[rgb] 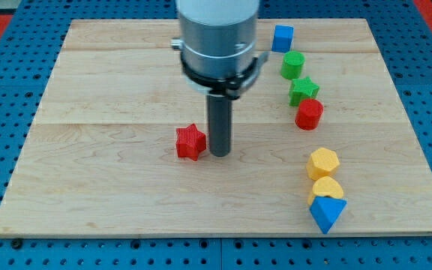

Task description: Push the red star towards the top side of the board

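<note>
On the board (111, 90), the red star (190, 141) lies a little toward the view's left of centre, and my tip (220, 154) stands just beside it on the view's right. Along the view's right side runs a column: the blue cube (282, 37) at top, then the green cylinder (292, 65), the green star (303, 91) and the red cylinder (309, 114), close together. Further toward the view's bottom sit the yellow hexagon (323, 162), the yellow block (325, 188) and the blue triangle (327, 213), touching in a row.

Board (111, 75): pale wood, planks showing fine grain, looking smooth and matt. Red star (190, 142): matt plastic, looking ridged. Rod ending in my tip (220, 154): appearing dark, dull metal. Housing (217, 37): showing brushed grey metal.
</note>
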`<state>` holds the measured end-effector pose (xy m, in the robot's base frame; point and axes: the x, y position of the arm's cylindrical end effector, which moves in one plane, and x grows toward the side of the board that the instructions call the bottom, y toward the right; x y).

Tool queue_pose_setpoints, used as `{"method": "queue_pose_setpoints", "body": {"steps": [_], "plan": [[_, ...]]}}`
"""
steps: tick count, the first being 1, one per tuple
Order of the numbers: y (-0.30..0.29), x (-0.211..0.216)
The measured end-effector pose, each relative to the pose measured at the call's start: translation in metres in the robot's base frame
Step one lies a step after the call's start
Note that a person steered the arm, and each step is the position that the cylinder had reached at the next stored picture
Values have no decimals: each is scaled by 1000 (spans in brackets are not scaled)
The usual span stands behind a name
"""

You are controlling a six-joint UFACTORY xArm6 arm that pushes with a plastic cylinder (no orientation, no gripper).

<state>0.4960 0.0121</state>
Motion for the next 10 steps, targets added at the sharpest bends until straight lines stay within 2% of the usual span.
{"method": "queue_pose_setpoints", "body": {"steps": [1, 3, 4, 5, 6, 7, 8, 9, 10], "plan": [[-84, -24], [-66, -34], [-66, 12], [-97, 15], [-184, -20], [-191, -67], [-150, -80], [-170, -34], [-148, -4]]}}
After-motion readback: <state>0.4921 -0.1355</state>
